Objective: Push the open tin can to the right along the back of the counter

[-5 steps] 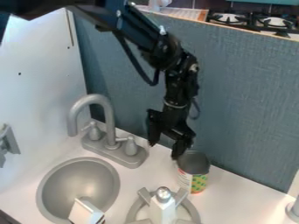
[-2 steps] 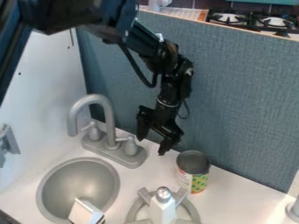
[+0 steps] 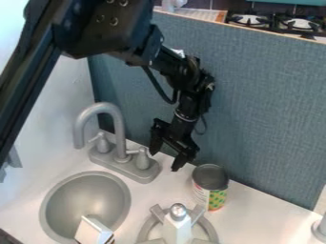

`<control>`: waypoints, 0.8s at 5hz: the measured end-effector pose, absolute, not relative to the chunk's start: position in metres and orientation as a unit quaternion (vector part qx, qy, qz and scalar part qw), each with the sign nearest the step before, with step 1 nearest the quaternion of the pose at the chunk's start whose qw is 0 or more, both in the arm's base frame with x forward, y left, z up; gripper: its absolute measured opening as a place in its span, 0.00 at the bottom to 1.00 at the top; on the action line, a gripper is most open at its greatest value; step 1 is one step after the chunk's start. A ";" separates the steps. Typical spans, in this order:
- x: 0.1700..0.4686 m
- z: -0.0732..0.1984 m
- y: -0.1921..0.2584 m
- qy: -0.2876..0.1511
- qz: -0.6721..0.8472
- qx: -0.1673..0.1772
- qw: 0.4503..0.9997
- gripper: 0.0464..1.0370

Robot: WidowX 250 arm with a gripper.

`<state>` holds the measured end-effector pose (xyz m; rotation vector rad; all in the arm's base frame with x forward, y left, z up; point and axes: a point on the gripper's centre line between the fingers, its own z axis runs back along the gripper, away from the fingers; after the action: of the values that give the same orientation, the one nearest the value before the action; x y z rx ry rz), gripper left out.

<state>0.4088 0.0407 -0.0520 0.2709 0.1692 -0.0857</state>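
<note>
The gripper [image 3: 167,158] hangs beside the tap [image 3: 121,159], on its right, with its fingers spread and nothing between them. The can [image 3: 210,190] stands upright on the counter [image 3: 258,217], open end up, to the gripper's right and slightly nearer, apart from it. A sound grip on the can would probably take the rim, one finger inside and one out, since the body looks wide for a full straddle. The wrist should be squared up above it first; coming in tilted could tip it. The blue panel [image 3: 267,114] close behind leaves a far-side finger little room, and the bottle [image 3: 178,231] on the burner [image 3: 145,234] is near enough to be knocked.

The counter is pale and smooth, with a grey sink [image 3: 83,198] at the left holding a white box [image 3: 94,232]. Beyond the panel is a stove [image 3: 274,24].
</note>
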 end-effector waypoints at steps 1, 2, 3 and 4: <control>0.410 -0.058 0.028 0.089 -0.062 0.126 0.986 0.96; 0.412 -0.061 0.004 0.080 -0.090 0.106 0.987 0.96; 0.410 -0.063 -0.030 0.078 -0.134 0.090 0.984 0.96; 0.395 -0.074 -0.061 0.084 -0.167 0.067 0.980 0.96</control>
<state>0.3954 -0.0612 -0.0745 0.1352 0.1690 -0.3357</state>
